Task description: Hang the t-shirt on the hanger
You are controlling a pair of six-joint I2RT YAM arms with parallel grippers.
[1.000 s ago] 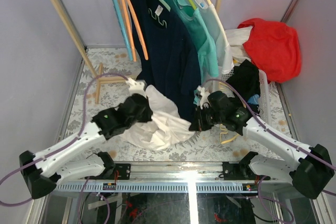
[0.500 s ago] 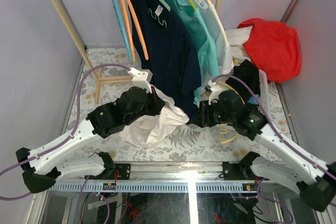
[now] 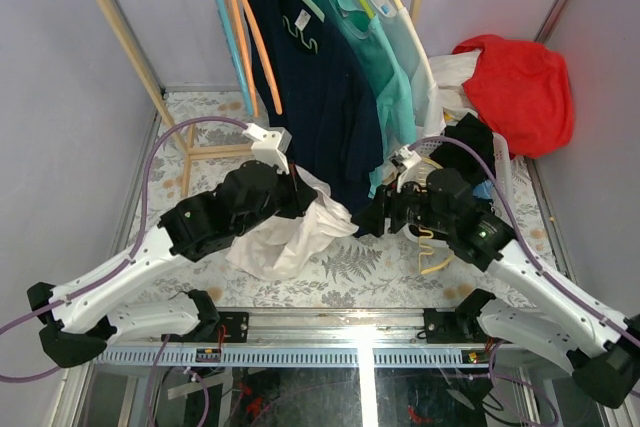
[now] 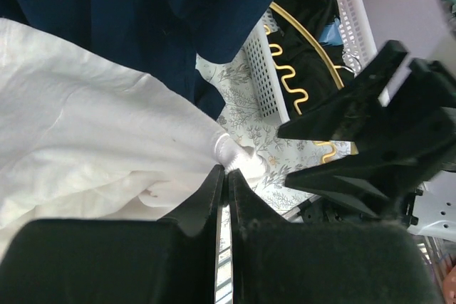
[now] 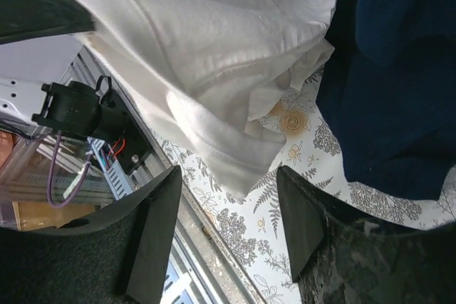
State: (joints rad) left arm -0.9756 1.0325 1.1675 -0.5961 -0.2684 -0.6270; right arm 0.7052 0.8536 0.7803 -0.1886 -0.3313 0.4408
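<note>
arms (image 3: 118, 275): white links, black joints; cables (image 3: 150, 175): purple; fingers (image 5: 153, 240): black wedges

A wooden rack (image 3: 130, 37) stands at the back on a floral table cover (image 3: 370, 272); on its rail hang a light blue hanger (image 3: 222, 27), 2 orange hangers (image 3: 258, 47) and 3 shirts: navy (image 3: 320, 97), teal (image 3: 385, 77), pale mint-white (image 3: 415, 57); right of them, a white basket (image 3: 505, 182) holds a black garment (image 3: 475, 152), with a red cloth (image 3: 520, 87) heaped behind it.
</note>
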